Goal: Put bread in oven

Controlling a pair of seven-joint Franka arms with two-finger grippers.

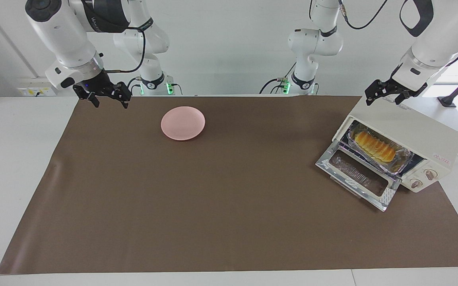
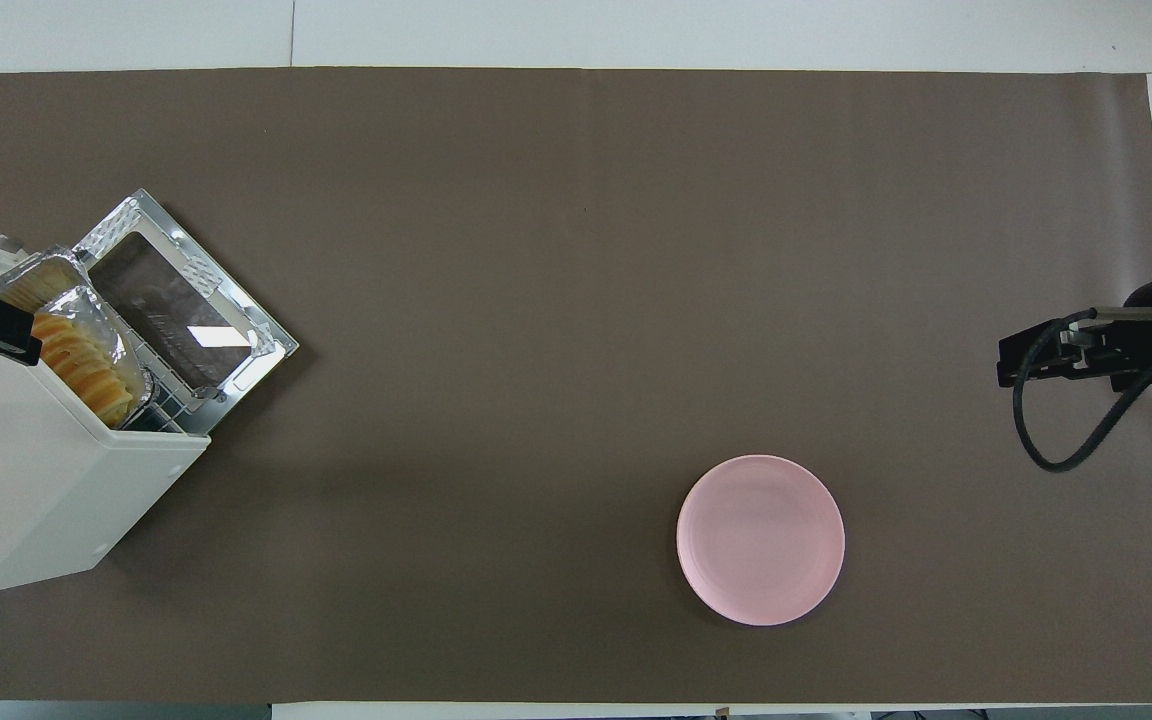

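We are seeing the bread [image 1: 374,147] lying in a foil tray [image 1: 402,161] inside the oven [image 1: 420,133], door dropped open, at the left arm's end of the bench [image 1: 10,131]. A brown mat [image 1: 213,198] is covering it; a pink plate [image 1: 183,122] is sitting nearer the robots. Left hand [image 1: 384,95] is hanging spread over the oven; right hand [image 1: 103,96], spread, is waiting over the mat's other end.

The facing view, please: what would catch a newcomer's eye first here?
The cream-white boxy toaster oven at the left arm's end of the table stands with its glass door dropped open, and the golden ridged bread loaf lies inside in a silver foil tray. A round pink plate sits bare on the brown mat.
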